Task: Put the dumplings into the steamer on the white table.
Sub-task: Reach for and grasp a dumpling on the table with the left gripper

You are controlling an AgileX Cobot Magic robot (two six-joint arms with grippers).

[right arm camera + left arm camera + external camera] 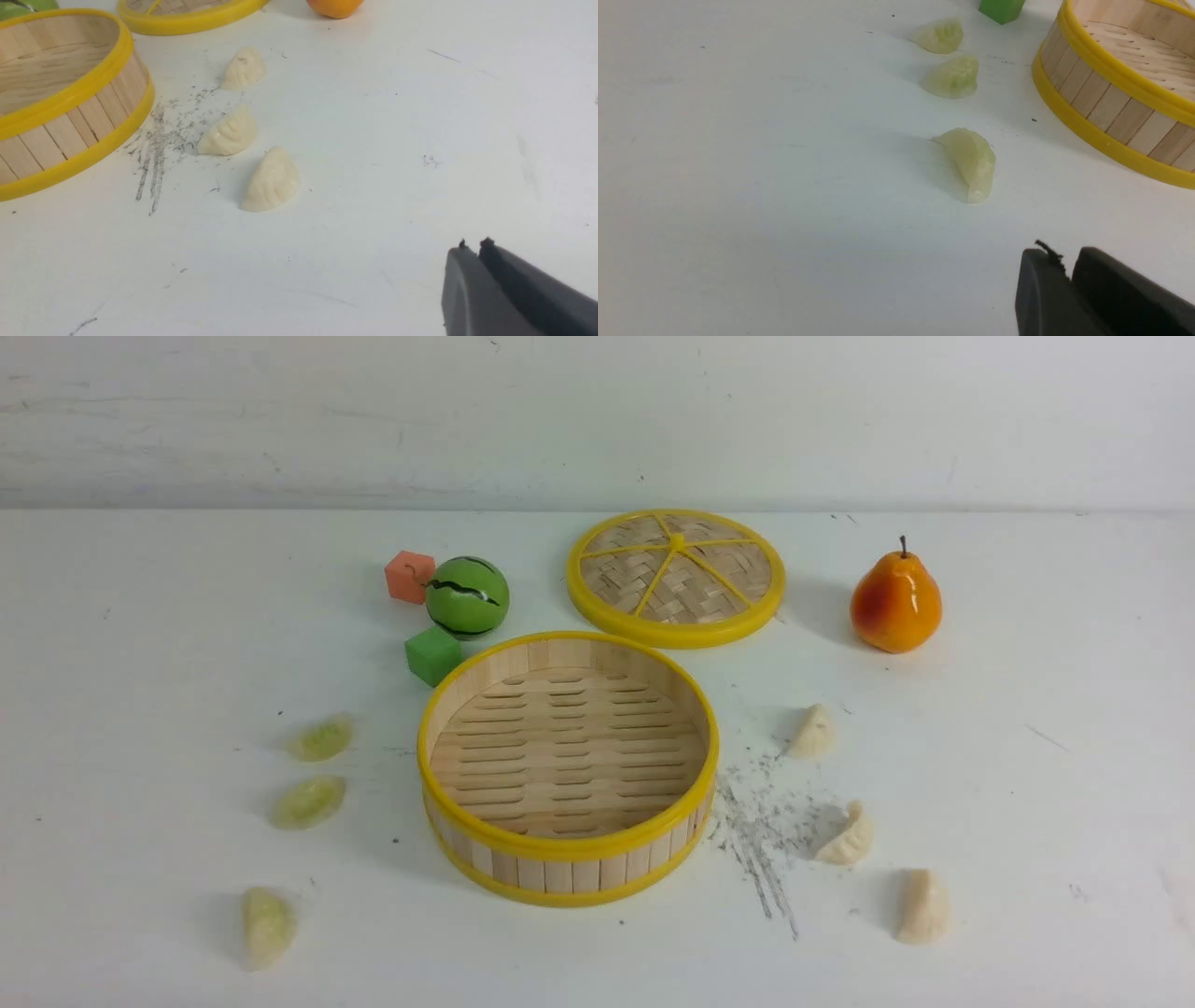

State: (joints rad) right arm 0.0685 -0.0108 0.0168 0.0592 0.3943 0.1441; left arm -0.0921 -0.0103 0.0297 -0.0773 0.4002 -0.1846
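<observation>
front view: the steamer stands empty in the middle of the white table, with three green dumplings lying apart off its left side, three cream dumplings off its right, and the lid flat behind it. left wrist view: the left gripper hangs above the table near the closest green dumpling, jaws slightly open, holding nothing. right wrist view: the right gripper hangs near the closest cream dumpling, jaws together, holding nothing.
</observation>
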